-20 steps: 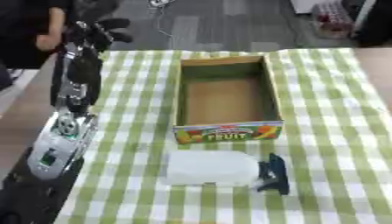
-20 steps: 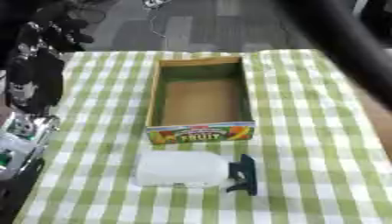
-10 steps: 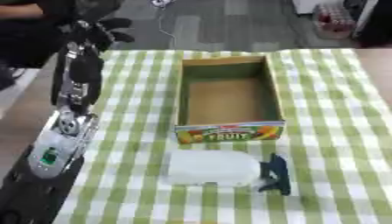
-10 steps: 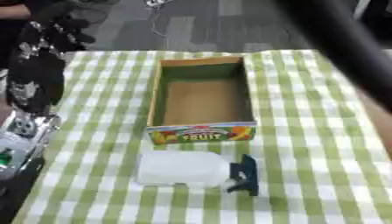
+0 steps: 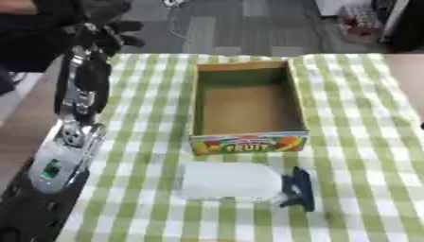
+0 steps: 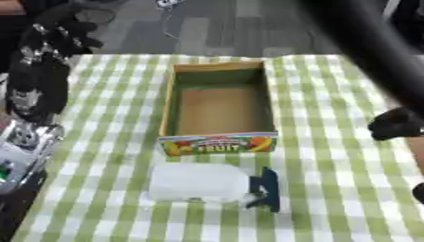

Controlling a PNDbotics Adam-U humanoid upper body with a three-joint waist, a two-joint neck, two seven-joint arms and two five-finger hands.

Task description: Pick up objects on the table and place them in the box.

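A: One spray bottle (image 5: 240, 182) lies on its side in the lower middle of the frame, its clear body to the left and its dark blue trigger head to the right, just below the box.

B: And the box (image 5: 246, 108)?

A: Cardboard, open, empty, its label reading FRUIT, at the centre of a green-and-white checked tablecloth (image 5: 364, 142).

B: The hands?

A: The left hand (image 5: 103, 33) hangs at the upper left over the cloth's far corner, fingers open, holding nothing. A dark shape at the right edge may be the right hand (image 6: 396, 124); I cannot tell its fingers.

B: The room?

A: Grey floor (image 5: 240, 28) beyond the table, with a cable across it.
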